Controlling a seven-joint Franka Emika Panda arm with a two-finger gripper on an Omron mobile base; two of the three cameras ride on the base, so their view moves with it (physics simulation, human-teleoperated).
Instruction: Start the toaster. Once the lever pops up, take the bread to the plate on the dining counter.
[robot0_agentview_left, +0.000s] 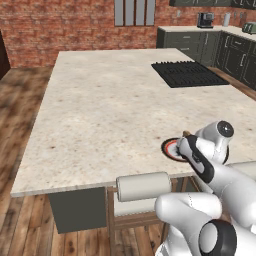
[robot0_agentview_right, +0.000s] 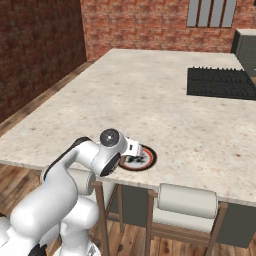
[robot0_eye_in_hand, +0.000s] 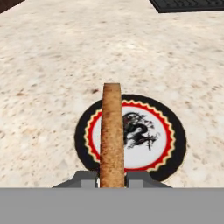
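My gripper (robot0_eye_in_hand: 112, 178) is shut on the bread (robot0_eye_in_hand: 112, 135), a brown toasted slice seen edge-on and standing upright between the fingers. It hangs just above the plate (robot0_eye_in_hand: 177, 144), which has a dark rim, a red band and a pale centre. The plate (robot0_agentview_left: 170, 149) lies near the front edge of the dining counter (robot0_agentview_left: 110, 110), with the hand (robot0_agentview_left: 189, 145) over its right side. From the right base view the hand (robot0_agentview_right: 134, 149) covers the plate's (robot0_agentview_right: 147, 159) left part. A small greenish box (robot0_agentview_left: 249, 27) on the far wall counter may be the toaster; it is too small to tell.
A black cooktop (robot0_agentview_left: 187, 73) is inset at the far right of the counter top. Two cushioned stools (robot0_agentview_left: 142, 187) (robot0_agentview_right: 187, 200) are tucked under the front edge. Dark cabinets with a coffee machine (robot0_agentview_left: 205, 20) line the back wall.
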